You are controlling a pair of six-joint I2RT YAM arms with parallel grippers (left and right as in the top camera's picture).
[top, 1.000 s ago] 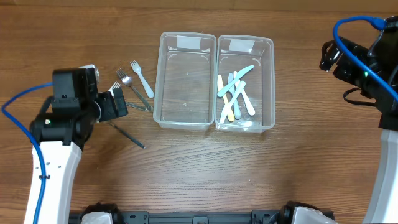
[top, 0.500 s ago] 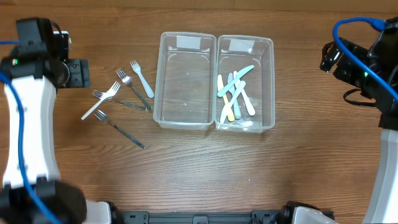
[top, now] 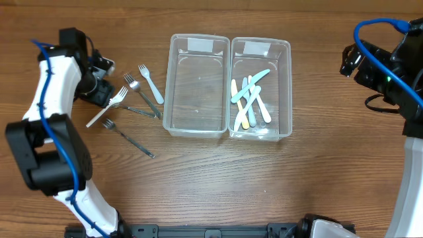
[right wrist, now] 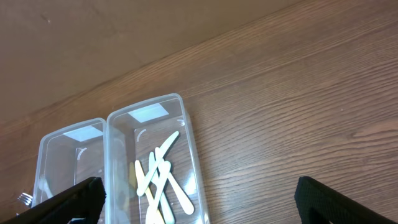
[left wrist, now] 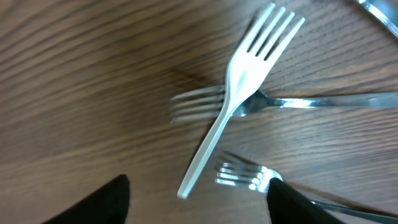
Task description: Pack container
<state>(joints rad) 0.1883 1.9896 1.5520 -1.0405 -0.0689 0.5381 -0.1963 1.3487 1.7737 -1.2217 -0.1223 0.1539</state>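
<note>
Two clear plastic containers stand side by side. The left container [top: 198, 125] is empty. The right container [top: 285, 86] holds several pastel plastic knives [top: 250, 99]. Several forks lie on the table left of them: a white plastic fork [top: 110, 106] crossing a metal fork [top: 135, 110], a second white fork [top: 151, 83], and two more metal forks [top: 142, 92] [top: 129, 137]. My left gripper [top: 100, 91] is open and empty just above the white fork [left wrist: 239, 87], over its handle end. My right gripper [top: 350, 61] is open and empty, high at the far right.
The right wrist view shows both containers [right wrist: 71, 155] [right wrist: 186, 143] from afar, with bare wood to their right. A blue cable [top: 377, 30] loops over the right arm. The left arm's white links [top: 49, 99] lie along the left table edge.
My left arm has swung from the lower left up to the far left, then brought its gripper down beside the white plastic fork. The forks and the right arm have not moved.
</note>
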